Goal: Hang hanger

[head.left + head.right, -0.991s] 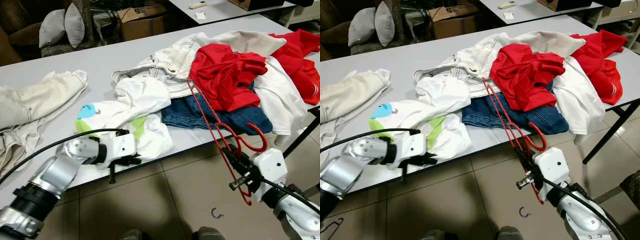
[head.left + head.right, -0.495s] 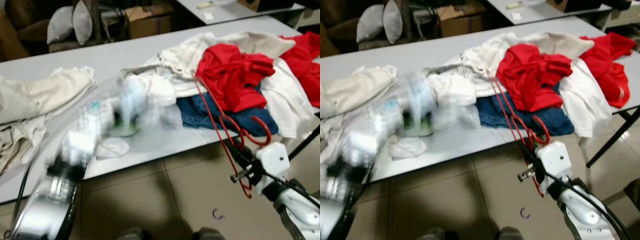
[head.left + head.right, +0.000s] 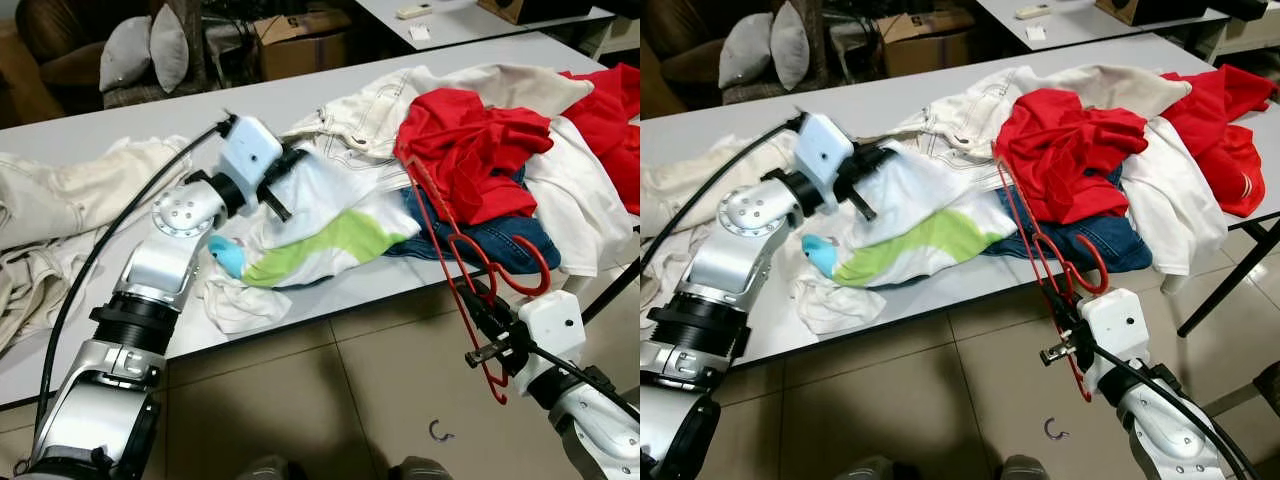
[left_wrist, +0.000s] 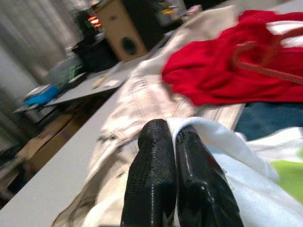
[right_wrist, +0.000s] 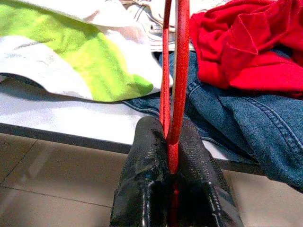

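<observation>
Thin red wire hanger [image 3: 447, 243], right gripper [image 5: 173, 156] clamped on it, left gripper [image 4: 174, 156] pinching white shirt [image 3: 330, 225]

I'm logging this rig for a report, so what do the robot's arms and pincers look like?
Both arms are silver metal with ribbed black rings at the joints. Each ends in a white boxy wrist block carrying two long black textured fingers: left pincer, right pincer. A black cable loops along each arm.

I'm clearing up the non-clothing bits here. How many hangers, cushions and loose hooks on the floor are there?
Red hanger: 1
Grey cushions: 2
Floor hook: 1
Total: 4
</observation>
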Robot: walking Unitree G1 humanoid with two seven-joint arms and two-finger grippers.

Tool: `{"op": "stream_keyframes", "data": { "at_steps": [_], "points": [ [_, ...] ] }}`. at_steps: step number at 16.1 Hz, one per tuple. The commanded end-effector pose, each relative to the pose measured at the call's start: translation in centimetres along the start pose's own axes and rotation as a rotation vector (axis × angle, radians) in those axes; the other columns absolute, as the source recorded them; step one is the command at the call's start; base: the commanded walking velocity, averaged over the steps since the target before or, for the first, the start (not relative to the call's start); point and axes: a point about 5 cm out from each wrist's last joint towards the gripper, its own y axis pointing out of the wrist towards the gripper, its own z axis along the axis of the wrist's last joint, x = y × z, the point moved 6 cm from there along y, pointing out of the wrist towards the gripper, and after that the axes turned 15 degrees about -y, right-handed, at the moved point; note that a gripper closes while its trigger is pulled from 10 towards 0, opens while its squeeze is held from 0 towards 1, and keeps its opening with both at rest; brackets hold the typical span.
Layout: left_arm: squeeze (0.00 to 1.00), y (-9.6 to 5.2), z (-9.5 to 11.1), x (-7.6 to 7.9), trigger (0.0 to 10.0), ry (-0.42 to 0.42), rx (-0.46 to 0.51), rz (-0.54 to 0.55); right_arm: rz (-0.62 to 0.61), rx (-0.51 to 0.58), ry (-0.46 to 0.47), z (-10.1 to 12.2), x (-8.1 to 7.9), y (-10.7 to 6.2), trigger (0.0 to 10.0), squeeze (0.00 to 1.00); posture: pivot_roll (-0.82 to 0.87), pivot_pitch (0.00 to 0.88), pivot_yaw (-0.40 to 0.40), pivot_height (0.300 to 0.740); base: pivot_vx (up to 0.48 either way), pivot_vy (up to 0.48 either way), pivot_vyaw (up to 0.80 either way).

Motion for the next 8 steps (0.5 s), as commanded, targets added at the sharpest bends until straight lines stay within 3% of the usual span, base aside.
{"op": "stream_keyframes", "data": {
  "at_steps": [1, 3, 5, 7, 8],
  "points": [
    [0.00, -0.1, -0.6, 1.3, 0.0, 0.007, -0.037, -0.074, -0.014, 0.001, -0.004, 0.2, 0.2, -0.3, 10.0, 0.00, -0.18, 0.000, 0.113, 0.740, 0.000, 0.000, 0.00],
    [0.00, -0.4, -1.4, 2.1, 0.0, 0.004, -0.076, -0.133, -0.023, -0.008, -0.005, 0.0, 0.4, -0.5, 10.0, 0.00, -0.18, 0.000, 0.111, 0.740, 0.000, 0.000, 0.00],
    [0.00, -0.4, -1.2, 1.8, 0.0, -0.012, -0.056, -0.108, -0.024, -0.011, -0.007, -0.1, 0.5, -0.5, 10.0, 0.00, -0.18, 0.000, 0.110, 0.740, 0.000, 0.000, 0.00],
    [0.00, -0.4, -0.2, 0.3, 0.0, -0.052, 0.004, -0.023, -0.026, -0.012, -0.009, -0.1, 0.5, -0.5, 10.0, 0.00, -0.18, 0.000, 0.109, 0.740, 0.000, 0.000, 0.00],
    [0.00, -0.7, 2.5, -2.1, 0.0, -0.157, 0.147, 0.090, -0.022, -0.015, -0.009, -0.2, 0.4, -0.6, 10.0, 0.00, -0.18, 0.000, 0.108, 0.740, 0.000, 0.000, 0.00]
  ]
}}
